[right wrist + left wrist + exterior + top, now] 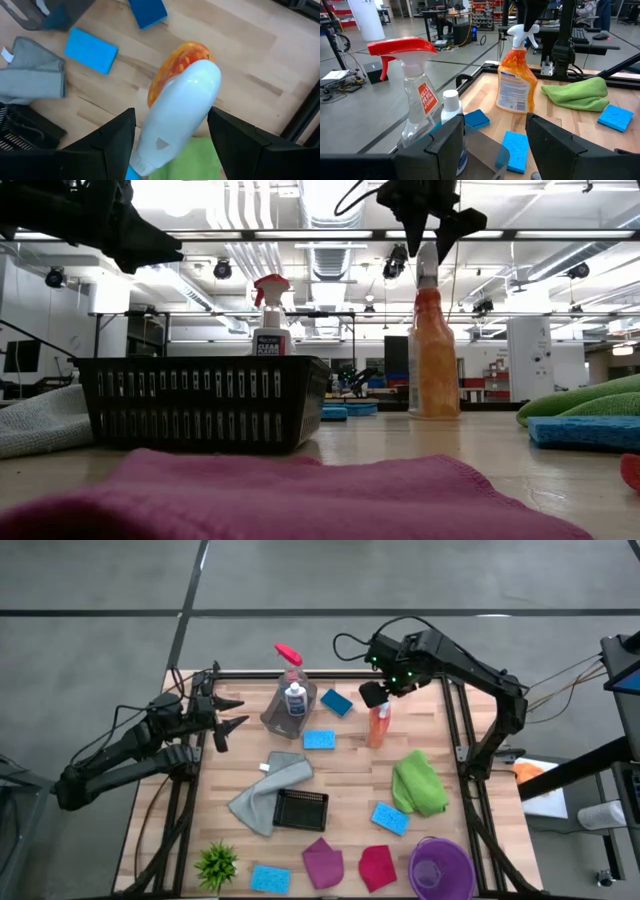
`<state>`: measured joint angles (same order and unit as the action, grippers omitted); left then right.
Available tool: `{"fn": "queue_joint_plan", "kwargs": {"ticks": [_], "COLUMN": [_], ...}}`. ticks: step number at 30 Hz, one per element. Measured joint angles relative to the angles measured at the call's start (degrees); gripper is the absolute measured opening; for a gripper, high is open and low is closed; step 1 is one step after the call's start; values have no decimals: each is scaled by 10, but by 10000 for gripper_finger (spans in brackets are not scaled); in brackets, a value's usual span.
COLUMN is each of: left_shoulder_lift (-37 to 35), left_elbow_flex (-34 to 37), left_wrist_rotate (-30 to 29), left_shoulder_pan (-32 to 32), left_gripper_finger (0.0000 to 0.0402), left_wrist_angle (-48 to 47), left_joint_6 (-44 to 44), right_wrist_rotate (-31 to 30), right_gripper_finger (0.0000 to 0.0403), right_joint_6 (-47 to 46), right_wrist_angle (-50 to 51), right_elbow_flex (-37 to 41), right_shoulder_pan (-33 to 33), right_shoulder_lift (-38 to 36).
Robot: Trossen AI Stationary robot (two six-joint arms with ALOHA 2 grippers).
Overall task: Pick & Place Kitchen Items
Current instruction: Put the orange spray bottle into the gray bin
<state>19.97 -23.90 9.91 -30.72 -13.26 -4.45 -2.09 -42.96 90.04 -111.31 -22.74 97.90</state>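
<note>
— Where's the right gripper [170,145]?

— Directly above the orange spray bottle [378,724], which stands upright on the worktop [345,765]. Its fingers are spread to either side of the white trigger head [180,112], not pinching it.

— And the left gripper [228,712]?

— Near the worktop's left edge, fingers apart, nothing between them. It faces the clear spray bottle with the red trigger [415,95], which sits in a grey container [283,712].

— The green cloth [418,783]?

— Bunched near the right edge.

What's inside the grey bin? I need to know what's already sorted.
The grey bin holds a clear spray bottle and a small white-capped bottle. Its floor is hidden.
</note>
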Motion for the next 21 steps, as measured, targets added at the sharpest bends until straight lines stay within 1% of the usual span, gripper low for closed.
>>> {"fn": "queue_joint_plan", "kwargs": {"ticks": [7,10,12,19,21], "left_shoulder_lift": [0,0,0,0,0], "left_elbow_flex": [0,0,0,0,0], "left_wrist_rotate": [0,0,0,0,1], "left_shoulder_pan": [0,0,0,0,0], "left_gripper_finger": [216,216,216,216,216], "left_wrist_angle": [0,0,0,1,1], "left_joint_6": [0,0,0,0,0], "right_wrist_rotate": [0,0,-1,-2,-2], "right_gripper_finger": [244,232,213,126,110], "right_joint_6": [8,13,18,46,59], "right_wrist_angle": [0,0,0,-2,-2], "right_elbow_flex": [0,1,1,10,12], "right_shoulder_pan": [0,0,0,0,0], "right_shoulder_lift": [7,6,6,5,5]}}
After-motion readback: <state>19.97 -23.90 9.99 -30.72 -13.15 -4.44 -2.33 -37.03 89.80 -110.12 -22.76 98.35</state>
